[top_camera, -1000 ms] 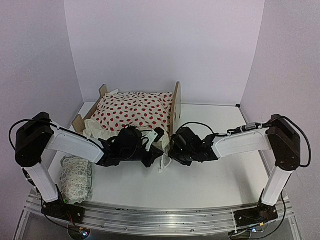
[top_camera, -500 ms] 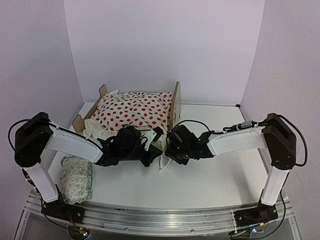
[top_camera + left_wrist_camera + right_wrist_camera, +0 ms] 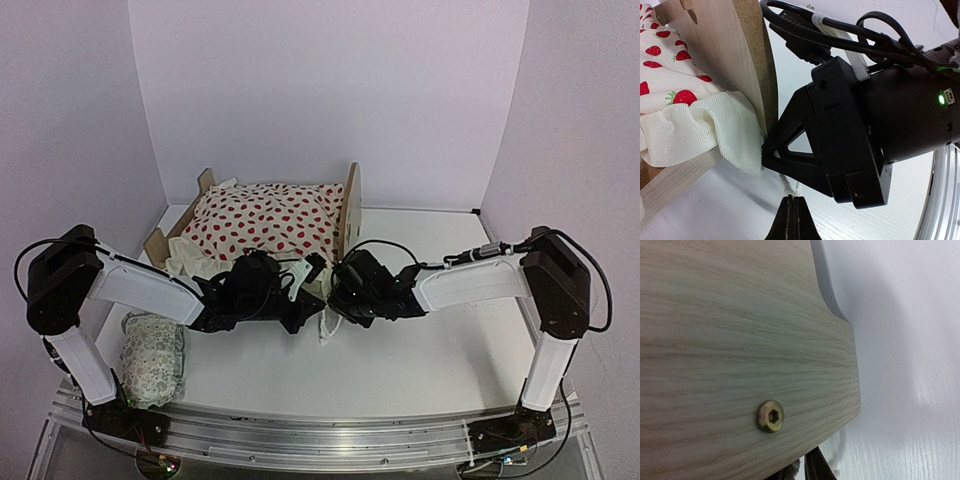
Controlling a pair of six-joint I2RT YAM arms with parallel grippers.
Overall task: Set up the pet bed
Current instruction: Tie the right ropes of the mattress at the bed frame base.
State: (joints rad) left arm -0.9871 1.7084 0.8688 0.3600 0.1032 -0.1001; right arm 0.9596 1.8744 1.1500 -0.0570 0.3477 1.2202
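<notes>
The pet bed (image 3: 350,205) — a light plywood frame — sits in the upper left-centre of the overhead view, backed against the white wall (image 3: 330,90). Its tall rounded headboard (image 3: 740,60) faces the middle of the frame. A cream blanket printed with red strawberries (image 3: 265,220) lies heaped over it, and the blanket's gauzy ruffle (image 3: 700,135) spills out at the headboard's lower corner.

Both arms meet at that corner. The left gripper (image 3: 792,222) shows at the bottom edge of its wrist view with its fingers pressed together. A thin white strand runs down to their tips, though whether it is pinched cannot be told. The right gripper (image 3: 805,471) sits hard against the headboard. Its wrist view is nearly all wood grain and one brass bolt (image 3: 770,416), and only dark fingertips show at the bottom edge, so spread or closed cannot be told.

The two grippers look almost touching, so a careless move could knock them together or snag the right arm's looping cables (image 3: 850,30). A tug on the ruffle might drag the blanket off or slide the light frame.

Open room lies on the white table (image 3: 420,360) toward the lower right. The walls close in above and to the left of the bed, a green-patterned pillow (image 3: 152,358) occupies the lower left, and an aluminium rail (image 3: 320,440) bounds the bottom edge.
</notes>
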